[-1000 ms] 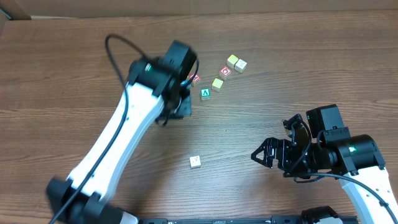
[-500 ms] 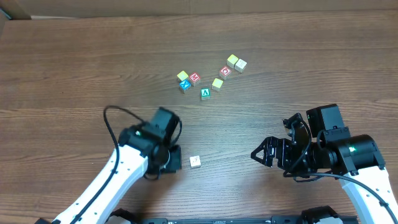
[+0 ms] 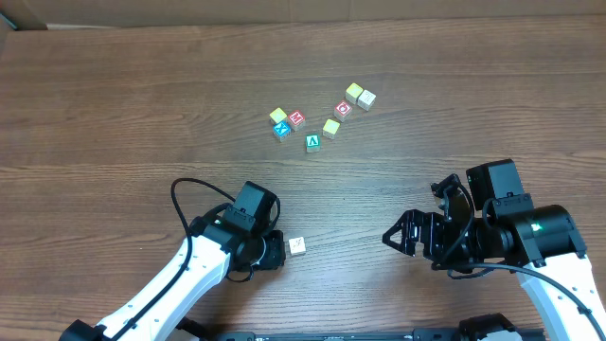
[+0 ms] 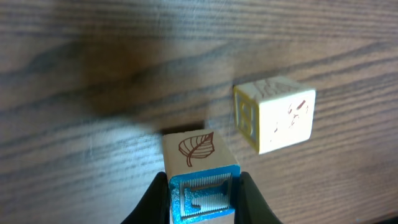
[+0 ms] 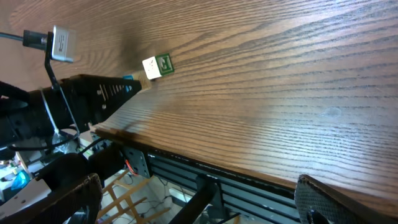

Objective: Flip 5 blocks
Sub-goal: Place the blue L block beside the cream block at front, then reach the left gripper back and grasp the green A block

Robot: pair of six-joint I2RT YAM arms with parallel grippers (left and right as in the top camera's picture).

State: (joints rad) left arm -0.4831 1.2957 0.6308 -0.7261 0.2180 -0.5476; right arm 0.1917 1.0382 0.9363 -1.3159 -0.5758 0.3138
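The left gripper (image 4: 200, 198) is clamped on a blue-and-cream wooden cube (image 4: 194, 154) with a leaf picture, held low over the brown wooden table (image 4: 93, 74). A cream lettered wooden cube (image 4: 273, 115) sits just beside it. A careless set-down could knock that one, or the held cube could land unflipped. Well apart lies a cluster of coloured wooden cubes (image 3: 330, 126). The right gripper (image 3: 417, 216) hangs wide open and empty.

- Table (image 3: 114, 104): brown throughout, with darker wood-grain streaks.
- Leaf block (image 4: 196, 168), lower centre of the left wrist view: cream face with a brown leaf outline; blue face with a pale raised figure.
- Lone block (image 4: 275, 115), right of centre: cream, with brown marks and a yellow-bordered face.
- Block cluster (image 3: 330, 126), upper centre overhead: yellow, red, blue, green and cream faces.
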